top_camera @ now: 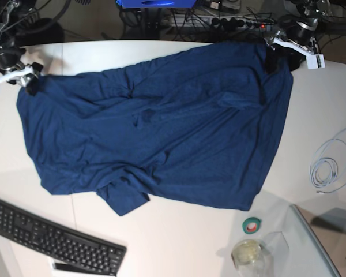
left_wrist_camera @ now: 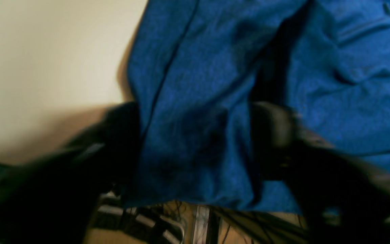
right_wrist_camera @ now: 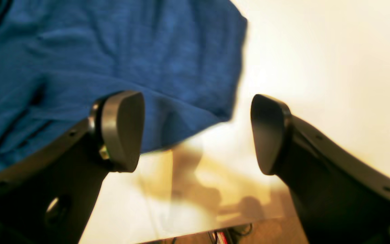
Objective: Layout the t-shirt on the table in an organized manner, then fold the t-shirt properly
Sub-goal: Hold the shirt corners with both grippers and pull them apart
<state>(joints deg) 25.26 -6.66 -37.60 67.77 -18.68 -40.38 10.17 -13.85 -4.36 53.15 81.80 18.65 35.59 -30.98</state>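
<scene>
Left end effector (left_wrist_camera: 195, 142): blurred dark fingers (left_wrist_camera: 269, 135) straddle a fold of the t-shirt (left_wrist_camera: 215, 84) at its far edge; whether they pinch it I cannot tell. Right end effector (right_wrist_camera: 196, 134): pads (right_wrist_camera: 124, 128) spread wide, nothing between them, the shirt's corner lying just beyond. T-shirt (top_camera: 161, 133): navy, spread rumpled across the middle of the white bench (top_camera: 179, 242). Keyboard (top_camera: 52, 236): at seven o'clock. Green tape roll (top_camera: 252, 225), jar (top_camera: 248, 254): five o'clock. Coiled cable (top_camera: 331, 164): three o'clock.
</scene>
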